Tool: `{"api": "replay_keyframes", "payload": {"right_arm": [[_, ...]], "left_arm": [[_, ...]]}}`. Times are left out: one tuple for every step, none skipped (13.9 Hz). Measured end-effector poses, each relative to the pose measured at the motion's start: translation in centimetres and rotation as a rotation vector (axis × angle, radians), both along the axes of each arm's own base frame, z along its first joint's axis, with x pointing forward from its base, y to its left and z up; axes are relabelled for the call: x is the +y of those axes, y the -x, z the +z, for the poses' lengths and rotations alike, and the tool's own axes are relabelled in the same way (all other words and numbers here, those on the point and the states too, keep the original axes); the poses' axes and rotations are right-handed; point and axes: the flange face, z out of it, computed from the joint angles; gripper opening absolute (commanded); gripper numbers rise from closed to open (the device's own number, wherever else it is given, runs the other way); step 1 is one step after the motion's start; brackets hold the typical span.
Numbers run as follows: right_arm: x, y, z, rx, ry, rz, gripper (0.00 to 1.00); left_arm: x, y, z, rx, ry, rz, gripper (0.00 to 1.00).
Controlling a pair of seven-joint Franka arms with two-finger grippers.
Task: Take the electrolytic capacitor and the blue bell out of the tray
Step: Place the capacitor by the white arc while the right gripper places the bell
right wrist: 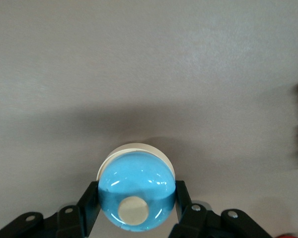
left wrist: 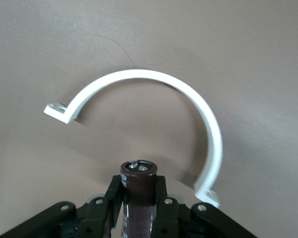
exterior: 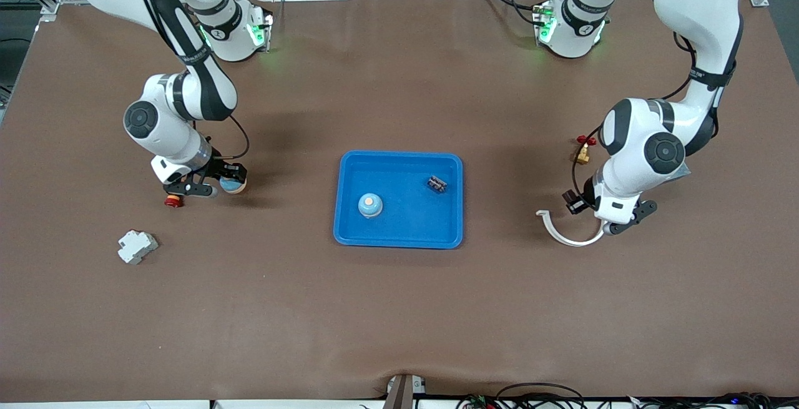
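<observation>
Toward the right arm's end of the brown table (exterior: 399,309), the right gripper (exterior: 220,182) is clamping a glossy blue dome-shaped bell with a cream base (exterior: 235,185) low over the table surface. The right wrist view is showing what the front view is not: the fingers (right wrist: 92,201) are pressing on both flanks of the bell (right wrist: 136,191), and the bell's cream round button is facing that camera, so its axis is running along the gripper. A small red round button part (exterior: 173,202) is lying just beside this gripper, and a white blocky plastic switch module (exterior: 137,246) is sitting nearer to the front camera.

At mid-table a shallow blue rectangular plastic tray (exterior: 399,239) is holding a second blue bell (exterior: 370,205), standing upright with its button up, and a small dark ridged component (exterior: 437,183) toward the tray's corner nearer the left arm.

Toward the left arm's end, the left gripper (exterior: 590,206) is gripping a dark brown cylindrical capacitor with a metal-topped end (left wrist: 138,191). The front view is barely showing this part; the left wrist view is showing its long axis lying along the fingers (left wrist: 107,201), with the terminal end facing that camera. It is hovering over a white curved plastic half-ring clamp (exterior: 565,232) that is lying flat on the table. A small brass fitting with red caps (exterior: 583,150) is resting farther from the front camera.
</observation>
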Motion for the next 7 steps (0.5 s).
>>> {"api": "replay_keyframes", "payload": {"right_arm": [[-0.1, 0.1, -0.3, 0.005, 0.002, -0.002, 0.00], [-0.2, 0.1, -0.6, 0.009, 0.003, -0.003, 0.00], [-0.2, 0.2, -0.8, 0.012, 0.003, -0.003, 0.00], [-0.2, 0.2, -0.8, 0.013, 0.004, -0.004, 0.00], [-0.3, 0.2, -0.9, 0.014, 0.004, -0.005, 0.00], [-0.3, 0.2, -0.9, 0.014, 0.004, -0.005, 0.00], [-0.3, 0.2, -0.9, 0.014, 0.004, -0.006, 0.00]], "left_arm": [[0.2, 0.0, -0.7, -0.002, 0.000, -0.002, 0.00], [0.2, -0.1, -1.4, -0.004, 0.001, -0.003, 0.00], [0.1, -0.1, -2.0, -0.005, 0.002, -0.004, 0.00], [0.1, -0.1, -2.5, -0.003, 0.002, -0.004, 0.00], [0.0, -0.1, -2.9, 0.001, 0.001, -0.004, 0.00], [0.1, -0.1, -3.2, 0.004, 0.001, -0.003, 0.00], [0.2, -0.2, -3.4, 0.007, 0.001, -0.001, 0.00]]}}
